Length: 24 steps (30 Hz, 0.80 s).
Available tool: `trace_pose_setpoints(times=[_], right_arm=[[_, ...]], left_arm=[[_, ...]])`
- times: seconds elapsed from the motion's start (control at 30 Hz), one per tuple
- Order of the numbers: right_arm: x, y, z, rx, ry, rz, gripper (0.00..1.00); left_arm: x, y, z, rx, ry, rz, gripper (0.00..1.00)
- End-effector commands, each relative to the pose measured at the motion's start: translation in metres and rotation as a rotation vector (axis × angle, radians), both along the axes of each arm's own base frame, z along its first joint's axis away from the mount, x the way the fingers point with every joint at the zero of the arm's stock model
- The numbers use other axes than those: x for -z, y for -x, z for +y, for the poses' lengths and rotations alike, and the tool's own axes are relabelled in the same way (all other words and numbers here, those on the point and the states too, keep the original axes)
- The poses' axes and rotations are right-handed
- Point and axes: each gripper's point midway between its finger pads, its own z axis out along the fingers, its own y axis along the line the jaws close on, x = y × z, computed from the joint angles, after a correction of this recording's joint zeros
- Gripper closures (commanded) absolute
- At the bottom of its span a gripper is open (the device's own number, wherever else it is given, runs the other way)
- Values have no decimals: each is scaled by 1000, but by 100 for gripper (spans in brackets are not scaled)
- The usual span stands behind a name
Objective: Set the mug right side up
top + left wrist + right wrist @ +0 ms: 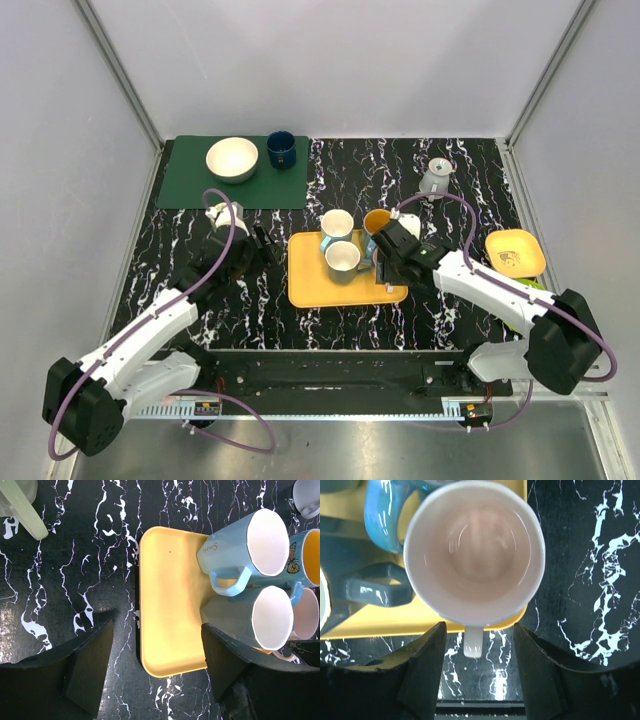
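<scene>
Black marbled desk (pixel 460 210) fills the floor of the cell, and on its far left corner lies a green mat (pixel 180 190). Centre stage, a yellow tray (pixel 170 605), crowded along its right side. Left arm (pixel 150 330) reaches in from the near left, and the left jaws hang spread wide with nothing between them, poised over the tray's left edge and the bare desk beside it. Right arm (pixel 490 285) comes in from the near right; the right jaws point down at a slant over the tray's near right corner, parted wide, gripping nothing. Right below them, there it is: the white mug (pixel 474 550), mouth up, standing at that corner of the tray, its handle (pixel 473 642) pointing toward the near edge and showing in the gap between the fingers, untouched. Over on the right, a yellow plate (pixel 515 252). On the mat, a white bowl (pixel 232 158) with a dark blue cup (pixel 281 149) just beside it. Two pale blue mugs (pixel 337 224) share the tray, a butterfly mug (pixel 305 555) with an orange inside close against them. A grey mug (pixel 436 178) stands apart at the far right.
</scene>
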Motion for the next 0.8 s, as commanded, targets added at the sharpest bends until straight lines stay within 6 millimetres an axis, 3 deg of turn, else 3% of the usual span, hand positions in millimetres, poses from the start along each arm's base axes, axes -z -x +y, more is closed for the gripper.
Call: trace_pose_setpoints(times=[0.0, 0.2, 0.33, 0.5, 0.77], right_arm=[[-4, -23, 8, 35, -1, -87, 39], [11, -26, 10, 28, 30, -60, 49], [10, -27, 6, 42, 30, -77, 60], [11, -27, 3, 48, 38, -83, 66], [7, -23, 0, 49, 36, -85, 100]], left_arm=[[-13, -5, -4, 1, 34, -59, 27], [-11, -5, -3, -2, 30, -56, 27], [-10, -4, -2, -6, 28, -54, 27], [-9, -5, -3, -6, 31, -51, 28], [-10, -4, -1, -9, 31, -55, 28]])
